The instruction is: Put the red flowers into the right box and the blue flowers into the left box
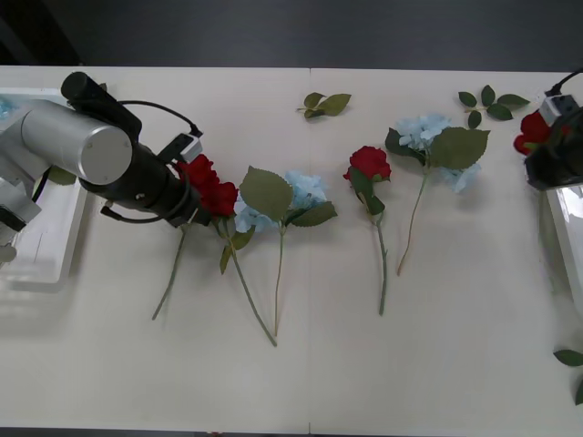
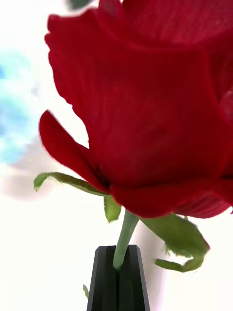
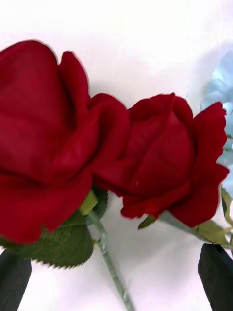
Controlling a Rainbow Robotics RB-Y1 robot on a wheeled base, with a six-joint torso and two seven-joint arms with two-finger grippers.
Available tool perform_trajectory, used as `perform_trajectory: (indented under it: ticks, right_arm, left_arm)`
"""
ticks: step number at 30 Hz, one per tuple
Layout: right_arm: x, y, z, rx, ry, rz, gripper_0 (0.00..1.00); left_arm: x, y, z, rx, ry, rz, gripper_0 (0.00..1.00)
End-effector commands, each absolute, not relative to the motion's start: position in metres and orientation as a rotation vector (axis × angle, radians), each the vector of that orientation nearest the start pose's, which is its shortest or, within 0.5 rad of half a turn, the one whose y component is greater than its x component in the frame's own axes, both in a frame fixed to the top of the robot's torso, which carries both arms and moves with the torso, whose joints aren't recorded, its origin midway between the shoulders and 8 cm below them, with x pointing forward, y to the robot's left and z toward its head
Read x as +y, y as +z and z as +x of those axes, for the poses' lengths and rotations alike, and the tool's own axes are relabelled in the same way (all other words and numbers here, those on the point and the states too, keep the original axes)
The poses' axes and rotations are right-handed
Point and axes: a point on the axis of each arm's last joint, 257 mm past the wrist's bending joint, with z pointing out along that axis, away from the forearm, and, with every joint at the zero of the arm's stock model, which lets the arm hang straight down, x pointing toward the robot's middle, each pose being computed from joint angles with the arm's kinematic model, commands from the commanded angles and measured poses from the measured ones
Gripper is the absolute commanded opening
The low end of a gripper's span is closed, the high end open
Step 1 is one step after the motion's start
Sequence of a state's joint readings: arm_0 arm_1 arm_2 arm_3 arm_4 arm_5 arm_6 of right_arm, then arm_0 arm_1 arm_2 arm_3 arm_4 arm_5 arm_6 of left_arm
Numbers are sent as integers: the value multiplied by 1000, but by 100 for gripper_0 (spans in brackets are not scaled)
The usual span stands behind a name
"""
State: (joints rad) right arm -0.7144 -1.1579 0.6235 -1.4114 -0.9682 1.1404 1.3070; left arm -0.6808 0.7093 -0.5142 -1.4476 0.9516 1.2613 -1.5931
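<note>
A wide cream table point(image 1: 301, 373) carries everything. At its left edge lies the left box point(image 1: 50, 246), a shallow white plastic tray with a raised rim; at the right edge a corner of the right box point(image 1: 567, 228), another shallow white tray, shows.

The left arm's silver and black body reaches in from the left, and the left gripper point(image 1: 193, 211) sits low over two deep red fabric roses point(image 1: 211, 187) lying side by side at centre-left. In its wrist view the black fingers point(image 3: 216, 277) stand wide apart, one at each side of the two rose heads point(image 3: 97, 146), closed on nothing.

The right gripper point(image 1: 547, 155) hovers at the far right, just beyond the right box, its black fingers point(image 2: 119, 286) pressed together on the green stem of a red rose point(image 2: 155, 112).

A pale blue fluffy flower point(image 1: 301, 196) with big green leaves lies just right of the two roses. Farther right lies a single red rose point(image 1: 369, 164), then another blue flower point(image 1: 428, 132). Loose green leaf sprigs point(image 1: 326, 104) lie along the far side and near the right corner.
</note>
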Motion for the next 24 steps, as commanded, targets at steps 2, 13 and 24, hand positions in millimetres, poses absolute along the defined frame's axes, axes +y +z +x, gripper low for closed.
perform_trajectory:
  ticks: [2, 13, 24]
  right_arm:
    - [-495, -153, 540, 2520, -500, -261, 0]
    - [-599, -156, 544, 2471, -740, -206, 0]
    - [-637, -193, 538, 2479, -831, -134, 0]
  left_arm:
    - [188, -257, 530, 2603, -113, 626, 100]
    - [202, -277, 536, 2646, -9, 595, 100]
    - [202, -288, 541, 2655, 44, 605, 95]
